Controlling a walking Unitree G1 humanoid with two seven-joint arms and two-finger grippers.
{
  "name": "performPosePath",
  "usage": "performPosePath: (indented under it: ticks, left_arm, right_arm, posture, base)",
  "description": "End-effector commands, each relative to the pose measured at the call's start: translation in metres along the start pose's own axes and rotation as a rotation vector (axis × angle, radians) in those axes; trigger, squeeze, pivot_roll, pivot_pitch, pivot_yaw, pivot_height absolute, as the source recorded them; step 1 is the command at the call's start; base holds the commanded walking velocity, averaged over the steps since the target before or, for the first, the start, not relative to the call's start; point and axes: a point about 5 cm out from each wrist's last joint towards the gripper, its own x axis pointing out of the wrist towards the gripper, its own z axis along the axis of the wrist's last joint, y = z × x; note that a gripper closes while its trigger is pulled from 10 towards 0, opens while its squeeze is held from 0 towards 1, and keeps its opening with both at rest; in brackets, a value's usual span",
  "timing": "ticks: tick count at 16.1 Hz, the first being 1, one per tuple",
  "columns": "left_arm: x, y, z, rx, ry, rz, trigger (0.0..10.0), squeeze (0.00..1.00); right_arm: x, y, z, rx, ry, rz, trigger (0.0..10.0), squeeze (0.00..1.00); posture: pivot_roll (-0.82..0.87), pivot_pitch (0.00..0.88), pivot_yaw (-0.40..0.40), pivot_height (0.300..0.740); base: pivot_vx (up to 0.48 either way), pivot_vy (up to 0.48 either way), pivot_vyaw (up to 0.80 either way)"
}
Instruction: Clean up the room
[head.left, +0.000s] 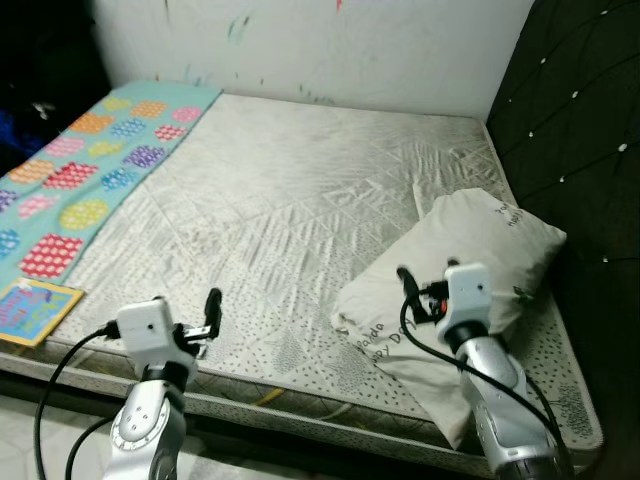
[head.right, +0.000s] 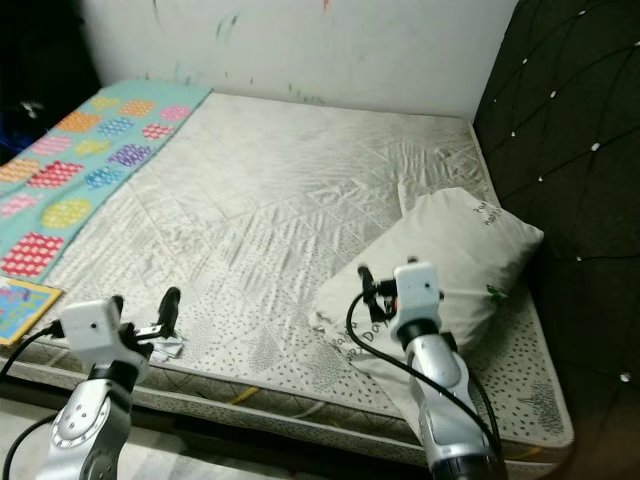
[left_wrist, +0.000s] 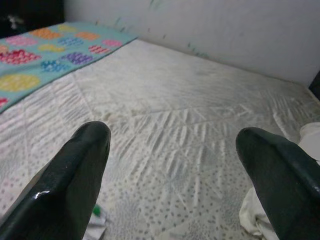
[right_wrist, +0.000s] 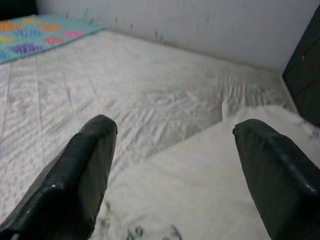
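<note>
A bare quilted mattress (head.left: 290, 210) carries a white pillow (head.left: 470, 260) and a dotted teal blanket (head.left: 90, 170).

Bare mattress (head.left: 290, 200) lay open across middle and far side. Pillow (head.left: 460, 270) blocked near right, against dark headboard (head.left: 580, 130). Patterned blanket (head.left: 90, 170) covered left strip; book (head.left: 35, 310), probably, sat near left edge.

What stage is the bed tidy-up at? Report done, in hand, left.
Done: nothing obvious; the mattress is bare. In hand: nothing gripped; the right gripper hovers open over the pillow, the left gripper open above the mattress edge. Left: the skewed pillow, the patterned blanket and the book.
</note>
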Motion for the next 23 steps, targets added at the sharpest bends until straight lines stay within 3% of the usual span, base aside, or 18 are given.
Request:
performPosePath:
  ticks: [1,2,3,5,9,10,11,12,14,16,19,23]
  left_arm:
    - [-0.001,-0.002,0.008,-0.009,-0.018,0.010,10.0,0.00]
    - [-0.002,-0.003,0.010,-0.010,-0.024,0.007,10.0,0.00]
    - [-0.004,-0.006,0.013,-0.018,-0.036,-0.003,10.0,0.00]
    - [-0.008,-0.008,0.017,-0.050,-0.029,0.001,10.0,0.00]
    - [-0.006,-0.016,0.012,-0.057,0.000,-0.026,10.0,0.00]
    - [-0.006,-0.021,0.013,-0.063,0.004,-0.033,10.0,0.00]
    - [-0.005,-0.023,0.013,-0.065,0.010,-0.044,10.0,0.00]
    - [-0.005,-0.024,0.013,-0.065,0.013,-0.048,10.0,0.00]
    - [-0.003,-0.023,0.014,-0.067,0.009,-0.043,10.0,0.00]
    - [-0.002,-0.022,0.015,-0.059,0.008,-0.036,10.0,0.00]
    - [-0.004,-0.019,0.016,-0.046,0.011,-0.028,10.0,0.00]
    - [-0.002,-0.021,0.018,-0.029,-0.011,-0.026,10.0,0.00]
  right_arm:
    - [0.002,-0.001,0.013,-0.028,-0.036,-0.004,10.0,0.00]
    - [0.003,-0.001,0.017,-0.056,-0.042,-0.012,10.0,0.00]
    - [0.009,0.005,0.015,0.007,0.001,0.002,10.0,0.00]
    - [0.010,0.013,0.025,0.010,-0.028,-0.014,10.0,0.00]
    - [-0.001,0.012,0.024,-0.017,-0.015,-0.011,10.0,0.00]
    - [-0.002,0.012,0.022,0.015,0.010,0.036,10.0,0.00]
    - [-0.003,0.011,0.024,-0.037,0.003,0.090,10.0,0.00]
    - [-0.002,0.007,0.022,-0.073,0.027,0.056,10.0,0.00]
    - [-0.001,0.007,0.022,-0.064,0.044,0.058,10.0,0.00]
    - [0.001,0.007,0.023,-0.122,0.034,0.029,10.0,0.00]
    - [0.000,0.017,0.027,-0.102,-0.020,0.116,10.0,0.00]
    - [-0.001,0.024,0.027,-0.042,0.006,0.176,10.0,0.00]
  posture:
    - [0.00,0.000,-0.054,0.740]
    - [0.01,0.000,-0.060,0.740]
    - [0.02,0.000,-0.059,0.740]
    - [0.00,0.000,-0.052,0.740]
    - [-0.02,0.000,-0.047,0.740]
    - [-0.03,0.000,-0.041,0.740]
    - [-0.03,0.000,-0.042,0.740]
    - [-0.03,0.000,-0.042,0.740]
    - [-0.03,0.000,-0.045,0.740]
    - [-0.03,0.000,-0.047,0.740]
    - [-0.02,0.000,-0.049,0.740]
    - [-0.01,0.000,-0.050,0.740]
  base:
    - [0.000,0.000,0.00]
    - [0.000,0.000,0.00]
    - [0.000,0.262,0.00]
    - [0.000,0.431,0.00]
    - [0.000,0.480,0.00]
    - [0.000,0.480,0.00]
    - [0.000,0.480,0.00]
    - [0.000,0.480,0.00]
    - [0.000,0.480,0.00]
    - [0.000,0.480,0.00]
    - [0.000,0.480,0.00]
    - [0.000,0.328,0.00]
